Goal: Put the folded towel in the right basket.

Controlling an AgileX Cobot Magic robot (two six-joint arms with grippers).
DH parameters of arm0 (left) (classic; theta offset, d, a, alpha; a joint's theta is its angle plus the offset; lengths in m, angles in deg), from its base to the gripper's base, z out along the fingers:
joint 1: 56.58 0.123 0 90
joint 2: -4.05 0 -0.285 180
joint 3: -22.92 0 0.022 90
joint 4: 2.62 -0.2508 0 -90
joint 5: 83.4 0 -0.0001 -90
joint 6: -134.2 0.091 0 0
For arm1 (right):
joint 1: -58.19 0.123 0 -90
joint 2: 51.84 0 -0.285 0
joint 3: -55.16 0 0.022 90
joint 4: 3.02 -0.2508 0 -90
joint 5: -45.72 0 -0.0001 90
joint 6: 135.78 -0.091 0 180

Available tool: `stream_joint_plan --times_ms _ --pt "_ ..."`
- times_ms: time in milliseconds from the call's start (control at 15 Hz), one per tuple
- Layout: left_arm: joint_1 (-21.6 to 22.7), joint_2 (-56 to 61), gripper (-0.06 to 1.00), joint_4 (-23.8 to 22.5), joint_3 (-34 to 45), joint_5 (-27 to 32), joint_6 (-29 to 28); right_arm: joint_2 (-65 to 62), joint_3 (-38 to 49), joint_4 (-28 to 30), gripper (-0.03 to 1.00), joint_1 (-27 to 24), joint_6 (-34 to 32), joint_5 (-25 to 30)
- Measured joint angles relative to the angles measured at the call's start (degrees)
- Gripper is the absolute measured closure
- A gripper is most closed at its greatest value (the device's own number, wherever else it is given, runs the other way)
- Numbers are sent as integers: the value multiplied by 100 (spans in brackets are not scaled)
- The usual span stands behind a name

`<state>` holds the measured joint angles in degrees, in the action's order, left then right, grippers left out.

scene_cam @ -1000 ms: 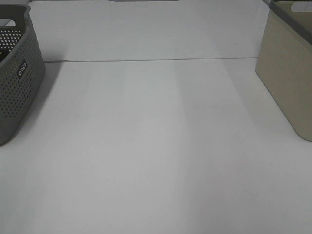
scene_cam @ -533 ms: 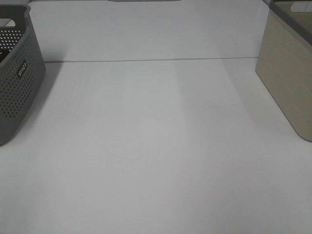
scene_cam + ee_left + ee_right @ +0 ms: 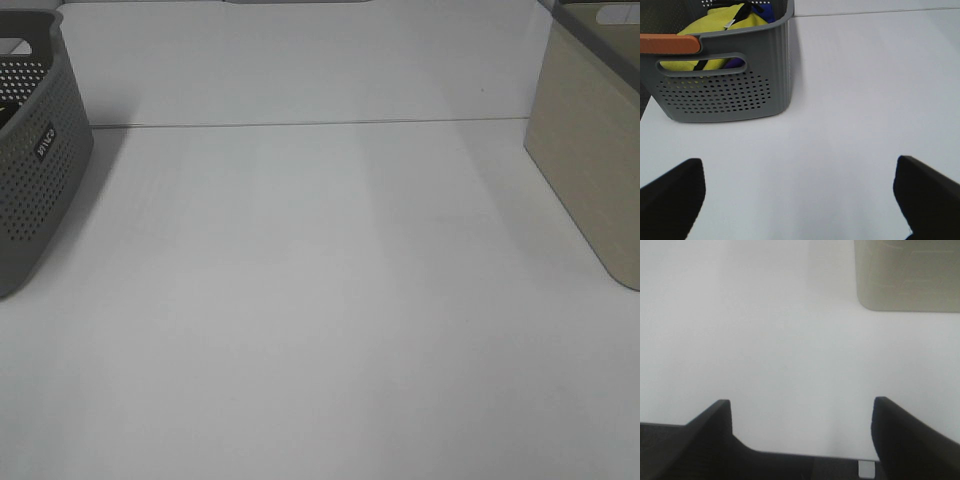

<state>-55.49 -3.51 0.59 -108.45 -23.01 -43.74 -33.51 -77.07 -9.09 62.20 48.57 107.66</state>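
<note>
Left claw (image 3: 800, 200) hovers above the white surface (image 3: 320, 300), both dark fingers (image 3: 670, 195) spread wide apart, released, gripping nothing. It faces the grey perforated basket (image 3: 35, 170), which sits at the far left edge of the surface in the high view. In the left wrist view this basket (image 3: 725, 95) shows a cut-out handle, an orange strip on its rim, and yellow fabric (image 3: 715, 30) with dark straps and a bit of blue inside; cannot tell if this is the folded towel.

Middle of the surface is a broad bare stretch between the two baskets, with a thin seam line (image 3: 300, 124) running across the far part. Neither arm shows in the high view.

Right claw (image 3: 802, 440) also hangs over the surface, fingers (image 3: 905, 435) wide apart, released and empty. Ahead of it stands the beige basket (image 3: 907, 277), well apart from the fingertips. In the high view the beige basket (image 3: 590, 170) sits at the right edge, cut off by the frame.

Count: two baskets, two claws.
</note>
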Motion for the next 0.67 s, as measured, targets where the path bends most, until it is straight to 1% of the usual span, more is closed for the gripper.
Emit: stream_joint_plan --times_ms 67,200,667 --pt "0 0 -3 0 0 0 0 -481 17 0 24 0 17 -46" --pt "0 0 -3 0 0 0 0 -859 17 0 24 0 29 -63" --pt "0 0 -3 0 0 0 0 -894 17 0 24 0 63 -74"
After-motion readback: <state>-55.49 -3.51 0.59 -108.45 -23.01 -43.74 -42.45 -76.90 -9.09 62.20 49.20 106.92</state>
